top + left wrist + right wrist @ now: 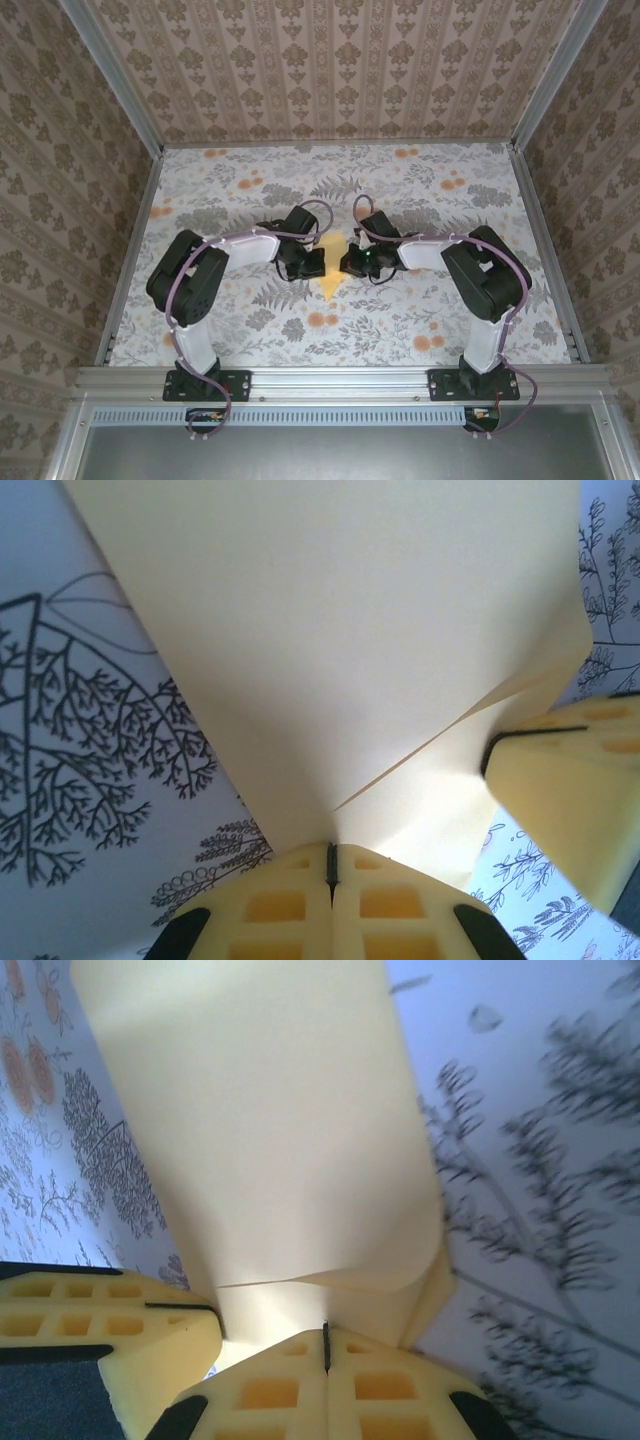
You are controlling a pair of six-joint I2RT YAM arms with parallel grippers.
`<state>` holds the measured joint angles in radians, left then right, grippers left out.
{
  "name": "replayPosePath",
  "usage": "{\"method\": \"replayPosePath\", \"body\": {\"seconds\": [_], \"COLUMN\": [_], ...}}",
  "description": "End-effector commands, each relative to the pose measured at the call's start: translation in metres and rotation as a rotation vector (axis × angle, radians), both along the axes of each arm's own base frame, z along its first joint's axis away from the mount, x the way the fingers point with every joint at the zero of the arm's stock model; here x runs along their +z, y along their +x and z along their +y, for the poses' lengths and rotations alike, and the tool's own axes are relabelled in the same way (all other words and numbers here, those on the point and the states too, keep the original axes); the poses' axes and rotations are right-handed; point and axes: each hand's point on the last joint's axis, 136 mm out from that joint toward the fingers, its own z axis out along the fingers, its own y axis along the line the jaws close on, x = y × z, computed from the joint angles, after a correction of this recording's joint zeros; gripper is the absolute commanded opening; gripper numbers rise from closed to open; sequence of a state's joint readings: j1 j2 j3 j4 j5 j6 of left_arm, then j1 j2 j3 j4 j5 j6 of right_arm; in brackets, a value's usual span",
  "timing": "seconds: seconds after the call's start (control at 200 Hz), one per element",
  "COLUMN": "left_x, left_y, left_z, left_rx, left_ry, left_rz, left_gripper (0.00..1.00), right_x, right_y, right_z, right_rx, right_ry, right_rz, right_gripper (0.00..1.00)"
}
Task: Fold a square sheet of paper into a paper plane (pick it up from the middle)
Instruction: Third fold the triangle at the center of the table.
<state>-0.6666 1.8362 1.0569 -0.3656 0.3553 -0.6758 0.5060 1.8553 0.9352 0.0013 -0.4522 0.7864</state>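
floral-printed cloth (420, 200) covered the table inside the wallpapered booth. at its middle both arms met nose to nose over the yellow paper (330, 284), which showed from above as a small point aimed at the near edge. the left gripper (332, 865) had its jaws pressed together on the paper's folded tip. the right gripper (325, 1345) pinched a curled, layered edge just beside it. such close twin pinches probably served to keep the layers aligned and taut, so a crease could set without flaps springing open.
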Motion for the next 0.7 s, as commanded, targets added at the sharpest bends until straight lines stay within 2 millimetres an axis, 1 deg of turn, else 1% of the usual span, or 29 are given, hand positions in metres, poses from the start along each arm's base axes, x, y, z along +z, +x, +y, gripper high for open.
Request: {"method": "replayPosePath", "body": {"seconds": [0.0,0.095,0.17,0.215,0.295,0.355,0.445,0.57,0.695], "left_x": [-0.046,-0.047,-0.046,-0.045,-0.044,-0.044,-0.043,-0.042,-0.042], "left_y": [-0.026,-0.026,-0.024,-0.023,-0.022,-0.021,-0.020,-0.018,-0.019], "left_z": [0.041,0.042,0.042,0.041,0.040,0.040,0.038,0.038,0.038], "left_rx": [-0.007,-0.006,-0.005,-0.007,-0.010,-0.012,-0.020,-0.032,-0.039], "left_ry": [0.208,0.214,0.211,0.210,0.207,0.204,0.201,0.202,0.201], "left_rz": [0.105,0.105,0.103,0.099,0.096,0.092,0.089,0.085,0.086], "left_gripper": [0.00,0.00,0.00,0.00,0.00,0.00,0.00,0.00,0.00], "right_x": [-0.016,-0.004,0.012,0.023,0.035,0.036,0.037,0.026,0.018], "right_y": [0.006,0.016,0.023,0.026,0.025,0.020,0.012,0.005,0.005], "right_z": [-0.028,-0.038,-0.044,-0.043,-0.037,-0.030,-0.012,0.002,0.011], "right_rx": [-0.025,-0.044,-0.057,-0.056,-0.047,-0.034,0.004,0.042,0.061], "right_ry": [-0.088,-0.090,-0.092,-0.085,-0.048,-0.028,0.026,0.023,0.029], "right_rz": [0.029,-0.001,-0.042,-0.071,-0.095,-0.087,-0.077,-0.043,-0.019], "right_gripper": [0.00,0.00,0.00,0.00,0.00,0.00,0.00,0.00,0.00]}}
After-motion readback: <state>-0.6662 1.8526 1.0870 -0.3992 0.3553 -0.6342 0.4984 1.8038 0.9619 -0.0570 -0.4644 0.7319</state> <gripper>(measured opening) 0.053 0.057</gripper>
